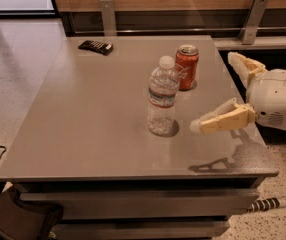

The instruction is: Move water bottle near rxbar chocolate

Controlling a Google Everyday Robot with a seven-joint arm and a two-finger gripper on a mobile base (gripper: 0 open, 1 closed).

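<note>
The water bottle (162,96), clear ribbed plastic with a white cap, stands upright near the middle of the grey table (83,129). The rxbar chocolate (96,46), a flat black bar, lies at the table's far left corner, well away from the bottle. My gripper (213,92) comes in from the right over the table's right side. It is open wide and empty. Its lower finger (223,120) points at the bottle's base, a short gap away. Its upper finger (245,66) sits right of the can.
A red soda can (186,66) stands just behind and right of the bottle. A wooden wall panel with metal brackets (253,19) runs behind the table. A dark bag (18,219) lies on the floor at front left.
</note>
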